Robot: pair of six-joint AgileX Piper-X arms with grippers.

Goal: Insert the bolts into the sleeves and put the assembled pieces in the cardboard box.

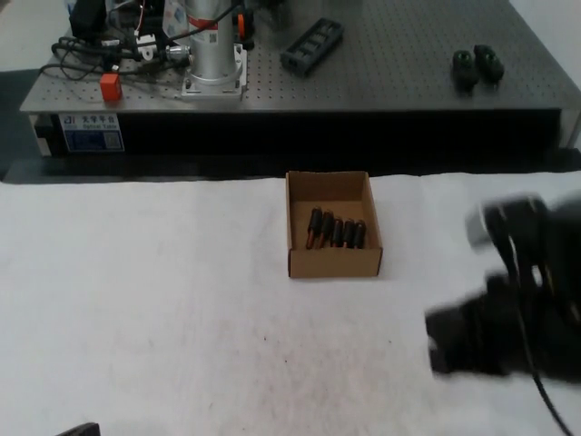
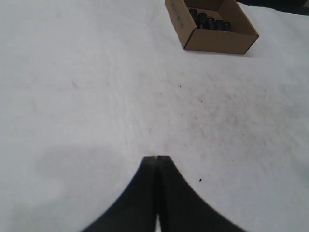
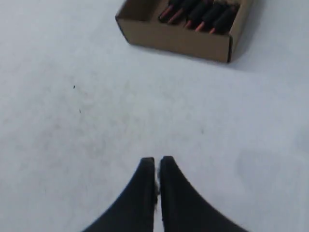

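Note:
The cardboard box point(image 1: 333, 225) stands open on the white cloth near the middle, with several black sleeves with red bolts point(image 1: 336, 232) lying side by side in it. The left wrist view shows the box point(image 2: 212, 29) far ahead and my left gripper point(image 2: 157, 160) shut, empty, just above the bare cloth. In the right wrist view the box point(image 3: 181, 36) with the assembled pieces point(image 3: 200, 14) lies ahead, and my right gripper point(image 3: 157, 162) is shut with nothing in it. An arm point(image 1: 513, 300) appears blurred at the right of the cloth.
A grey perforated bench point(image 1: 381, 64) runs along the back, bearing a metal post point(image 1: 213, 45), cables, an orange block point(image 1: 110, 85), a black tray point(image 1: 311, 44) and two black parts point(image 1: 477, 65). The white cloth point(image 1: 163, 300) is open to the left and in front of the box.

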